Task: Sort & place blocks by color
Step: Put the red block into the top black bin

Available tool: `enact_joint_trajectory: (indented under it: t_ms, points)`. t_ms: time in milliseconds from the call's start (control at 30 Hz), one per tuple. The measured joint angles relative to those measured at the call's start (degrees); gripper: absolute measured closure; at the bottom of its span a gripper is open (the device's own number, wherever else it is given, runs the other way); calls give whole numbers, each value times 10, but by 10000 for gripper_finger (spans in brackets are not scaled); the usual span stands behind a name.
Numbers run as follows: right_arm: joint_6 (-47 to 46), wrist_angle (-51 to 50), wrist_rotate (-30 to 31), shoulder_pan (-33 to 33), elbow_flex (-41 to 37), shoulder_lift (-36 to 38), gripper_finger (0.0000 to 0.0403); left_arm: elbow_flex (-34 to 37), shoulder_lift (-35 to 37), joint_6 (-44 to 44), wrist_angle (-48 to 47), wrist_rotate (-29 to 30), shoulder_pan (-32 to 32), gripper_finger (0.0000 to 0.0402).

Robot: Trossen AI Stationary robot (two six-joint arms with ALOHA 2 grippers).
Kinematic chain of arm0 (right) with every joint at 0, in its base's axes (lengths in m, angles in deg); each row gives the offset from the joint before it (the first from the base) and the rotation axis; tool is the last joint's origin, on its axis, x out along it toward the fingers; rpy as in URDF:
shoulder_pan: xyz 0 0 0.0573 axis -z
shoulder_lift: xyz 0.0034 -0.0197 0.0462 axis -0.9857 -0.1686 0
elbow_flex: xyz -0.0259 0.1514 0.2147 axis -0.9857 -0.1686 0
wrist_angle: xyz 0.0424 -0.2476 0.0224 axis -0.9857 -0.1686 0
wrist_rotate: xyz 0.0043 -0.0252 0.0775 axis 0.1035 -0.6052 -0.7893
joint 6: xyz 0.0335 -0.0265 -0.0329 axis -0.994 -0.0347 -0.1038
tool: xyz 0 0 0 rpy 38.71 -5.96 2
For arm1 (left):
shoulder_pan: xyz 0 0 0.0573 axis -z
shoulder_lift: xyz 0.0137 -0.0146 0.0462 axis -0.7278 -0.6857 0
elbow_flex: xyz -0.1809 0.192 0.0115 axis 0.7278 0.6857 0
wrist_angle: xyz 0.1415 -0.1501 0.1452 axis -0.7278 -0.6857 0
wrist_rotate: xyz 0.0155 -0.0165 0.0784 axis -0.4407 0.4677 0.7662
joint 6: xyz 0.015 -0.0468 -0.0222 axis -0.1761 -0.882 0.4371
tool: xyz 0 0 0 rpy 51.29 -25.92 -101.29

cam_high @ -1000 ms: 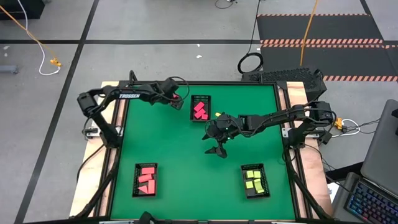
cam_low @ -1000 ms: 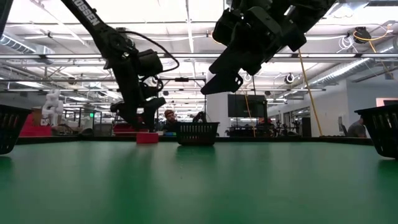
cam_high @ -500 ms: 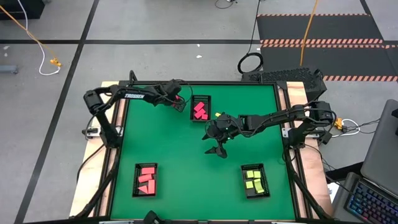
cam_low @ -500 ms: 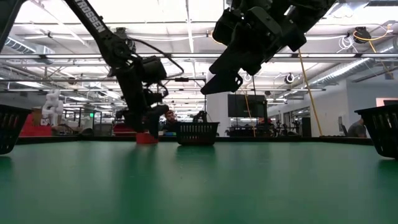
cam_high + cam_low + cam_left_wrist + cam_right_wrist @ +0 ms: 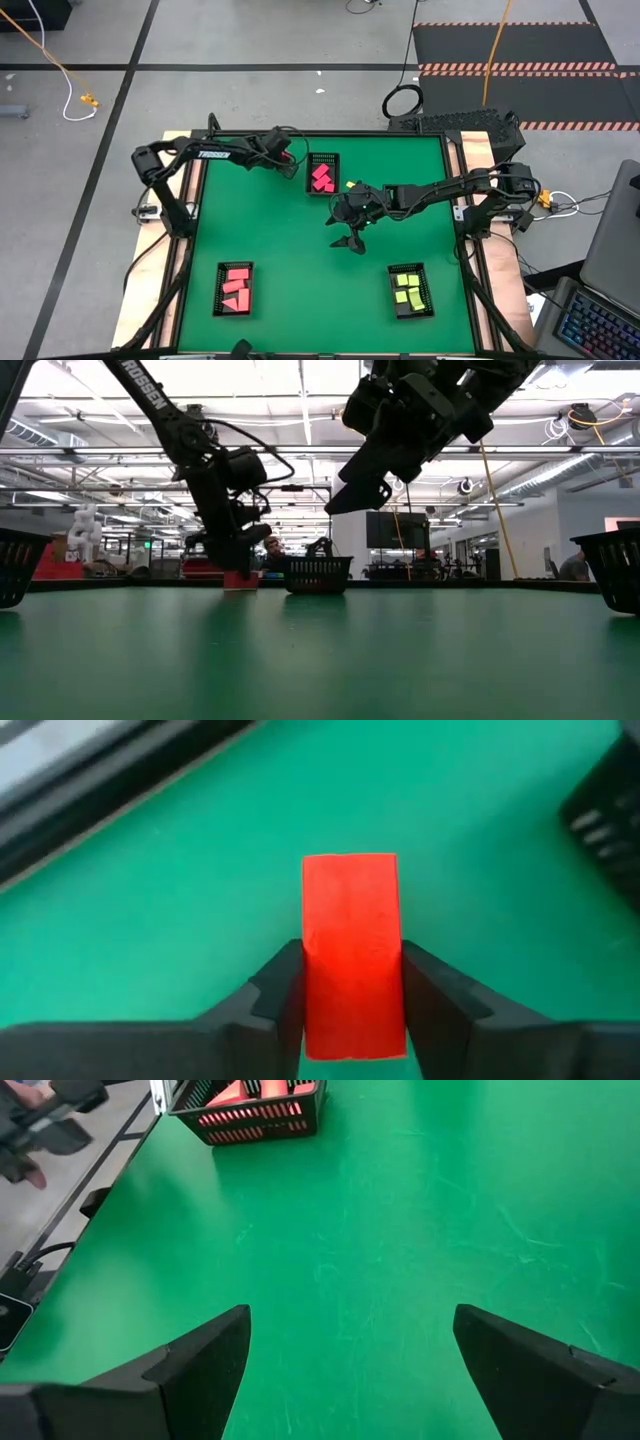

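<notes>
A coral-red block (image 5: 350,950) lies on the green table near its far left part, beside the black tray (image 5: 322,174) of magenta-pink blocks. My left gripper (image 5: 290,163) reaches down onto it and is shut on it; the low view shows the block (image 5: 240,579) under the fingers at table level. My right gripper (image 5: 352,243) hangs open above the middle of the table, with only bare green mat between its fingers (image 5: 345,1370). My left gripper pinches the coral-red block by its two long sides (image 5: 305,990), at the end nearer the wrist, between its two fingers (image 5: 275,995). The fingers slant steeply down from the table's left and lie along the block. The block appears to rest flat on the table.
A black tray with coral-red blocks (image 5: 234,289) stands at the near left, and one with yellow-green blocks (image 5: 409,290) at the near right. A small yellow-green piece (image 5: 351,184) lies just right of the magenta tray. The table's middle is open green mat.
My left gripper has sunk a little onto the coral-red block and shut on its sides; a second ago its fingers stood apart over the block. The block has stayed where it was on the table.
</notes>
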Motion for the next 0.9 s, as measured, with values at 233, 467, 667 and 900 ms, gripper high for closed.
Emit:
enact_joint_trajectory:
  t_ms: [233,467,667,900]
  points:
    - [0,-11,0,0,0,0,62,0,41,5,2,-30,9,276]
    - [-2,-42,0,-1,0,0,62,-1,133,-22,13,-59,44,276]
    - [-3,-84,-2,-1,0,8,62,-1,163,-61,67,-122,90,276]
    - [-17,-139,0,-5,0,86,62,-1,115,-87,83,-109,124,276]
